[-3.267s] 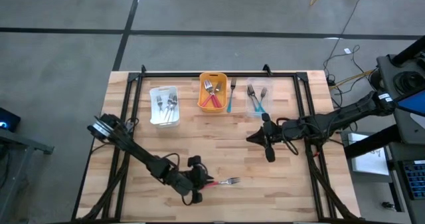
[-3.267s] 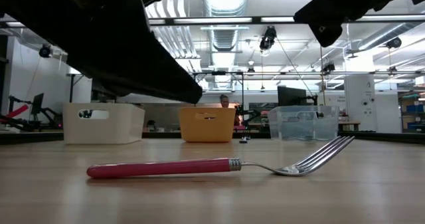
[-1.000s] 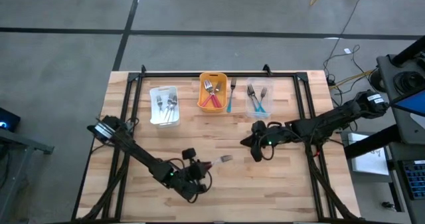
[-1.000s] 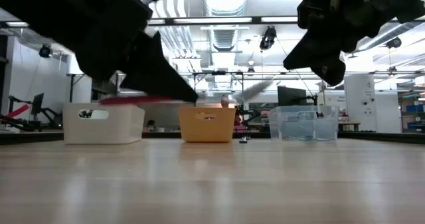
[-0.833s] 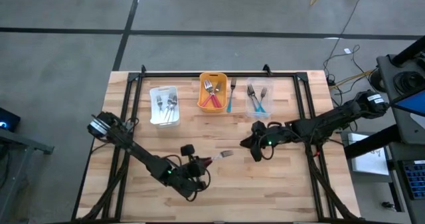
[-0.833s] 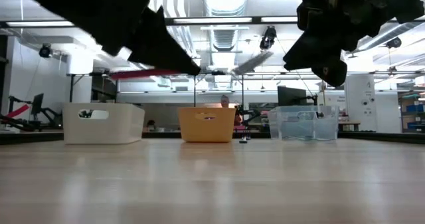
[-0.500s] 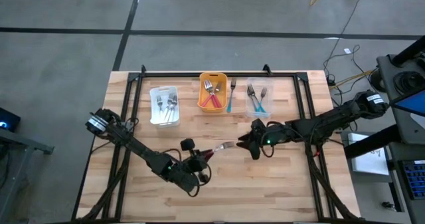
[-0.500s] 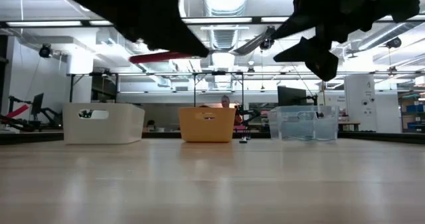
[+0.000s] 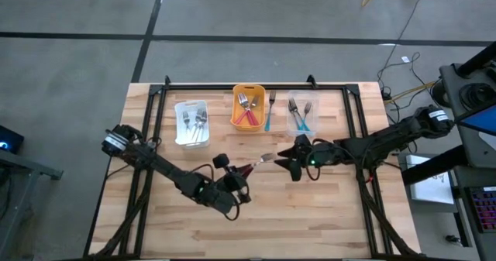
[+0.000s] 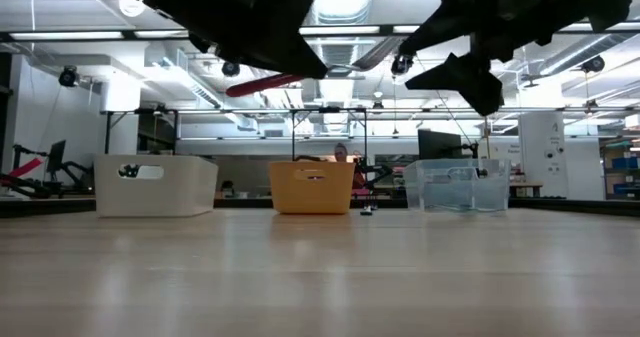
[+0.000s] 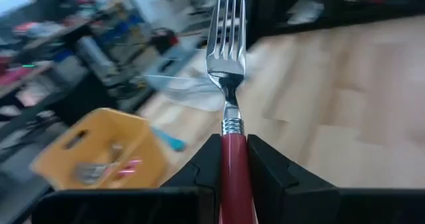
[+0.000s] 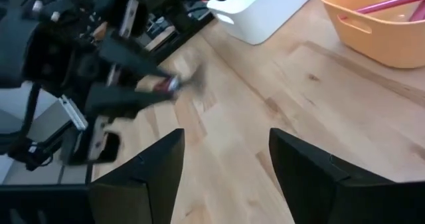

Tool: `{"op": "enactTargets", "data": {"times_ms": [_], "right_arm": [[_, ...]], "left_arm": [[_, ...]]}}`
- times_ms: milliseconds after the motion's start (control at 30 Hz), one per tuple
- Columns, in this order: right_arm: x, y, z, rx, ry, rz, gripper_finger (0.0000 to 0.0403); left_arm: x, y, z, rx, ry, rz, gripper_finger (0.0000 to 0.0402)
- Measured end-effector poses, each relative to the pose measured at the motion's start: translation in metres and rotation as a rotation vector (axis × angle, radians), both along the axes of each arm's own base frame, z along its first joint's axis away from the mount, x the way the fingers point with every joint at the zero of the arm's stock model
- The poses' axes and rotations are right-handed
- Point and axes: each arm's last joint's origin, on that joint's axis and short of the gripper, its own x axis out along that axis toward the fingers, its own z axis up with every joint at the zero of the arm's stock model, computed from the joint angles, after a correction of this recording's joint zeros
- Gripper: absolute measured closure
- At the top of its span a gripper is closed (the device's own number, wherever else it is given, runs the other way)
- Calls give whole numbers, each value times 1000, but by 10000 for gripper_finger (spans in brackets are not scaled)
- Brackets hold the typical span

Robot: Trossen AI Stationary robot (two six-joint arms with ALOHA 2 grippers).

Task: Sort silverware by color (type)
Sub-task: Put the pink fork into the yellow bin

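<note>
Sorting looked mostly done at this point. The white bin (image 9: 191,123) had a few utensils in it, the orange bin (image 9: 248,108) held red-handled ones, and the clear bin (image 9: 301,115) had teal-handled forks. One teal fork (image 9: 269,111) was lying on the desk (image 9: 333,207) between the orange and clear bins, so that one was still to be binned, I'd guess.

The other leftover was the red-handled fork (image 11: 227,84), up in the air over the middle of the desk. The left end effector (image 9: 235,177) was pinching it by the red handle, with the tines sticking out forward past the fingertips, toward the other arm. The right end effector (image 9: 290,163) was just beside the tine end with its fingers (image 12: 133,181) about half open, nothing in them, and I couldn't tell if they touched the fork yet. Looked to me like a handover was being set up, with the orange bin the likely destination
</note>
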Motion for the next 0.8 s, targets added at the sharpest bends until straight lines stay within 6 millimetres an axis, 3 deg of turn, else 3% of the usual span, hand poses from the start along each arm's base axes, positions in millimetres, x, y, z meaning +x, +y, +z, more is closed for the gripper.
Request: {"op": "enactTargets", "data": {"times_ms": [167, 333, 500, 800], "right_arm": [[-6, -3, 7, 4, -15, -3, 191], [-16, -5, 16, -9, -13, -5, 191], [-24, -7, 15, -78, 49, 14, 191], [-25, -8, -4, -127, 220, 0, 191]], "left_arm": [[2, 17, 11, -1, -62, 106, 370], [6, 52, 35, -66, -108, 148, 370], [11, 103, 57, -199, -189, 175, 370], [14, 208, 45, -455, -262, 308, 370]]}}
